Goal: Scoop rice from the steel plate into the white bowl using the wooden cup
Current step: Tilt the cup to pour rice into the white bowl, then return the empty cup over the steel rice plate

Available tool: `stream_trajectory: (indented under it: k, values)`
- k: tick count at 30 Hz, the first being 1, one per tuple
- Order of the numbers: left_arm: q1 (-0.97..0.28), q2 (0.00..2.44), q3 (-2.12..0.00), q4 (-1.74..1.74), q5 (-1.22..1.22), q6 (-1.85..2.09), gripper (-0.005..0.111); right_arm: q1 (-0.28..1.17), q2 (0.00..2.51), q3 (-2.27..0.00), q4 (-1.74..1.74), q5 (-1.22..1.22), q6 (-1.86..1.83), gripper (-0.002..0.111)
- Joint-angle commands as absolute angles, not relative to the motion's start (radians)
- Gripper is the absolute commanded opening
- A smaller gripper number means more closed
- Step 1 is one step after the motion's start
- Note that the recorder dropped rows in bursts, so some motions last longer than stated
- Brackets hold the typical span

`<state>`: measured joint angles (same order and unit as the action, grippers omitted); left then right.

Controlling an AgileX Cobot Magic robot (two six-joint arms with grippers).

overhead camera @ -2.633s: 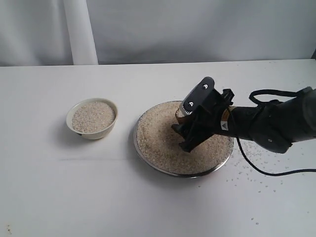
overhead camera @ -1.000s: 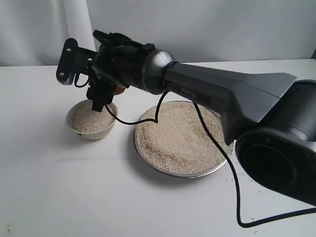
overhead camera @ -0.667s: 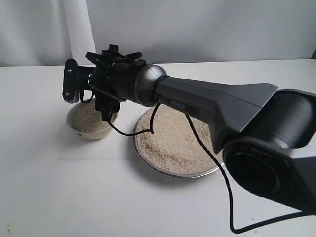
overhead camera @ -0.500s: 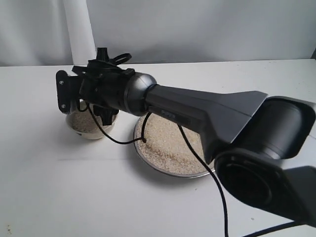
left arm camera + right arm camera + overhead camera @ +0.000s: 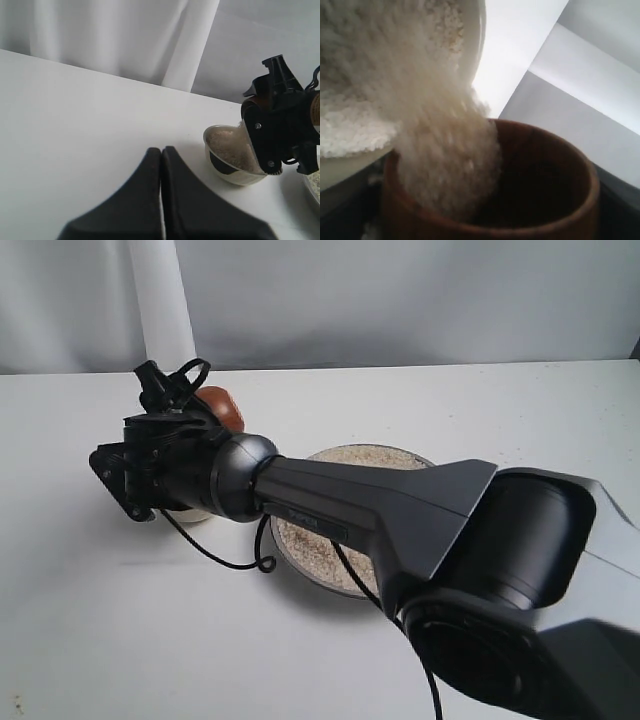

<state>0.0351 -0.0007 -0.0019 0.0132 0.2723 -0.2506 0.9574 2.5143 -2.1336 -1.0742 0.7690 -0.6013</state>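
- Nearest, the left arm's fingers (image 5: 150, 200) lie pressed together, holding nothing, over bare worktop (image 5: 150, 640).
- The steel plate (image 5: 375, 447), where the wooden cup (image 5: 220, 408) was digging moments ago, is now free of it, with plenty of rice (image 5: 345, 460) left.
- At the plate's nine o'clock, the right arm's fingers (image 5: 264, 145) grip the cup, now rolled over above the white bowl (image 5: 235, 175). Grains stream in, so this scoop looks nearly delivered.

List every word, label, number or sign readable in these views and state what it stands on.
No text can be read in any view.
Faint marking on the right arm: too blurred to read.
The wooden cup, white bowl and steel plate: no print visible.
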Motion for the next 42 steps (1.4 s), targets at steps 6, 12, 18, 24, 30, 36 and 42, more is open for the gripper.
stream_trajectory:
  k: [6,12,18,24,30,36,42]
  values:
    - [0.03,0.0,0.0,0.009,0.266,-0.254,0.0,0.958,2.502,-2.142,-1.19,0.79,-0.665,0.0]
    - [0.03,0.0,0.0,0.009,0.266,-0.254,0.0,0.958,2.502,-2.142,-1.194,0.794,-0.778,0.0]
    - [0.03,0.0,0.0,0.009,0.266,-0.254,0.0,0.958,2.502,-2.142,-1.224,0.801,-0.859,0.0]
    - [0.03,0.0,0.0,0.009,0.266,-0.254,0.0,0.958,2.47,-2.142,-1.257,0.787,-0.858,0.0]
    - [0.03,0.0,0.0,0.009,0.266,-0.254,0.0,0.958,2.457,-2.135,-1.156,0.759,-0.856,0.0]
    - [0.03,0.0,0.0,0.009,0.266,-0.254,0.0,0.965,2.421,-2.142,-0.995,0.76,-0.694,0.0]
    - [0.03,0.0,0.0,0.009,0.266,-0.254,0.0,0.941,2.302,-2.142,-0.659,0.821,-0.694,0.0]
